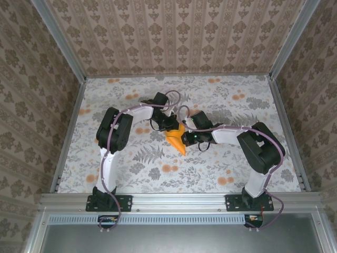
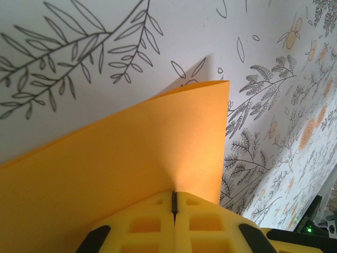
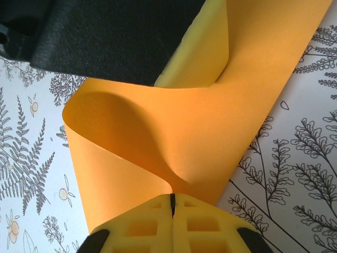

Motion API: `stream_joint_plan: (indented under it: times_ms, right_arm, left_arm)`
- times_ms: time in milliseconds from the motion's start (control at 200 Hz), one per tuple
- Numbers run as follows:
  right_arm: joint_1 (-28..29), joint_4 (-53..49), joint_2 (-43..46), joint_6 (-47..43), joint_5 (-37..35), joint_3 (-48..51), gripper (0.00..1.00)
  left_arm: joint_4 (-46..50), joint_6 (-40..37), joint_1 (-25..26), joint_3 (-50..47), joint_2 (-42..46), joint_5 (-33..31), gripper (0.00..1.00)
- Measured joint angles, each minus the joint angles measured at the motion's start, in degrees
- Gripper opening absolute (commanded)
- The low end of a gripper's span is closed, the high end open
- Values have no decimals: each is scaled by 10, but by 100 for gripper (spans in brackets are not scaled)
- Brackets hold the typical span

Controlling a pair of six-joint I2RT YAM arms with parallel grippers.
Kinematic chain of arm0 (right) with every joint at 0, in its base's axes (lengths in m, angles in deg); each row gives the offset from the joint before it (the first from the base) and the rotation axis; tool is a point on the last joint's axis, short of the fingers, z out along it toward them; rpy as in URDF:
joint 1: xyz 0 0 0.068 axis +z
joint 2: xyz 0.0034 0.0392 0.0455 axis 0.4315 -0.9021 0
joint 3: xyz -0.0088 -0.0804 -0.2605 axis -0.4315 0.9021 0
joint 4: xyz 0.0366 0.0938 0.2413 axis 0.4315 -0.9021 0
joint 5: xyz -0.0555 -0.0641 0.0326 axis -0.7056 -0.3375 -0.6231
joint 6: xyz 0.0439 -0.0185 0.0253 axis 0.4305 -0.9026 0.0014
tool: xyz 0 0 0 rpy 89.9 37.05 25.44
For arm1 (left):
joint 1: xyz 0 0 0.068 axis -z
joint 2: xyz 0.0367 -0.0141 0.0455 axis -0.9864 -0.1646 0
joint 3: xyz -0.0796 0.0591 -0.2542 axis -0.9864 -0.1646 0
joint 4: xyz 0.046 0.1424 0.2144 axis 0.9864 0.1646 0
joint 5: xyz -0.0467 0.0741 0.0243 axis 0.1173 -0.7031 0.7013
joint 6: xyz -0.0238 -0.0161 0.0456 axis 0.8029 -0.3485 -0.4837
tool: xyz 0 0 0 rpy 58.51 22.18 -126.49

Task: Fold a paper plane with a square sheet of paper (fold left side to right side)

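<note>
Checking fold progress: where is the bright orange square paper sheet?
Top view: the bright orange square paper sheet sits centred on the floral table, curled between left claw and right claw, both pinching it.

text: none legible | labels: none | brands: none | numbers: none | signs: none

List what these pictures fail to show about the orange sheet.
- Top view: the square sheet of paper is tiny and partly covered by the left pincer and right pincer, so any creases are unreadable.
- Left wrist view: the sheet runs off the left edge, so its outline is cut.
- Right wrist view: a dark arm part covers the sheet's upper corner.
</note>
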Motion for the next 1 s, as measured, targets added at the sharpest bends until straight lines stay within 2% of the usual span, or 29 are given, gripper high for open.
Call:
stream_joint_plan:
  times_ms: [535, 780, 930, 1005]
  right_arm:
    - [0, -8, -9, -2, -12, -2, 0]
    - [2, -19, -10, -7, -12, -8, 0]
    - [3, -21, -10, -16, -12, -9, 0]
    - [4, -23, -10, -19, -12, -9, 0]
  left_arm:
    - [0, 0, 0, 0, 0, 0, 6]
    - [3, -3, 0, 3, 0, 2, 20]
    - [21, -18, -5, 15, 3, 0, 32]
    - [31, -25, -16, 18, 14, -4, 35]
